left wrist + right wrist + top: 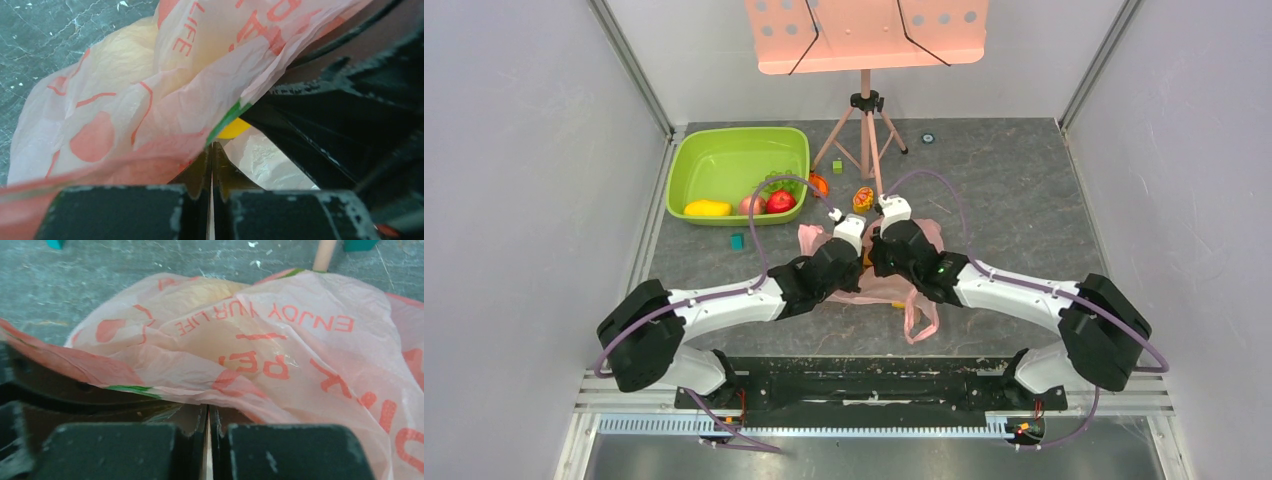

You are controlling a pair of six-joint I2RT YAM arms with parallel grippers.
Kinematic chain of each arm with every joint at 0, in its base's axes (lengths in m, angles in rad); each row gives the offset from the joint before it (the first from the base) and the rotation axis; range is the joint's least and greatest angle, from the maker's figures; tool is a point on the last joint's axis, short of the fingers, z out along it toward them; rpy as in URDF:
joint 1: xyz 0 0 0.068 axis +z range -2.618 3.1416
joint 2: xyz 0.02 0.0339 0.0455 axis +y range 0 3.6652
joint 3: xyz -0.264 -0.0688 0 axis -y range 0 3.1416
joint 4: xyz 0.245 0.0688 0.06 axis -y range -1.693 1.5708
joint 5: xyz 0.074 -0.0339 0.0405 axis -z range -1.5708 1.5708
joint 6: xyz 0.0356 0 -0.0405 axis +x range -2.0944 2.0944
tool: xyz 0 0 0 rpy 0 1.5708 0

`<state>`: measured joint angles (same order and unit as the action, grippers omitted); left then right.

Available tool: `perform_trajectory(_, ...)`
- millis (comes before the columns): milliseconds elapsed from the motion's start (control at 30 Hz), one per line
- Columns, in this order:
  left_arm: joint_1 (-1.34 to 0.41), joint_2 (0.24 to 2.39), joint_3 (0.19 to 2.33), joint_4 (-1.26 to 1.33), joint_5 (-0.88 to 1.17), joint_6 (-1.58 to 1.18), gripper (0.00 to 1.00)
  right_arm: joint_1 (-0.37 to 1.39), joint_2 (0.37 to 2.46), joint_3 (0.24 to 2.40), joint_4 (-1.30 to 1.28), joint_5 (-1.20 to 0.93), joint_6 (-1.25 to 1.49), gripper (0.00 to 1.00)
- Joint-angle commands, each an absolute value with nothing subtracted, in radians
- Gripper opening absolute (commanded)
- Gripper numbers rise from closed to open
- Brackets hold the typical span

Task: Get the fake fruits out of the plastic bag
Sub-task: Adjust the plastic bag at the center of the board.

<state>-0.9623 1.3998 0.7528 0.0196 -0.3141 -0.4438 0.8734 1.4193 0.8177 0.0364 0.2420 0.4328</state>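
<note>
The pink plastic bag (879, 288) lies crumpled at mid-table under both arms. My left gripper (856, 232) and right gripper (886, 222) hang side by side over its far end. In the left wrist view the left gripper (212, 145) is shut, with the bag's (125, 115) green-printed edge pinched at its tips and a yellow fake fruit (233, 130) showing just behind. The right gripper (208, 407) is shut on the bag's (280, 350) hem. A pale yellow lump (220, 290) shows through the film. A yellow mango (707, 208), a peach (751, 204) and a red apple (780, 201) lie in the green basin (724, 150).
A tripod (865, 130) carrying a pink board (867, 35) stands just behind the grippers. A yellow-red fruit (862, 199) and an orange piece (820, 184) lie on the table near them. A teal cube (737, 241) and a green cube (837, 166) sit nearby.
</note>
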Motion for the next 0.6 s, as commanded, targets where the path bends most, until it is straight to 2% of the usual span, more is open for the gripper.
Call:
perform_trajectory(0, -0.969, 1.404, 0.731, 0.081, -0.323, -0.471, 0.02, 0.877, 1.438, 0.812, 0.009, 0.305, 0.424, 0.00)
perform_trajectory(567, -0.968, 1.391, 0.715, 0.072, -0.448, -0.502, 0.02, 0.984, 1.236, 0.407, 0.049, 0.353, 0.554, 0.00)
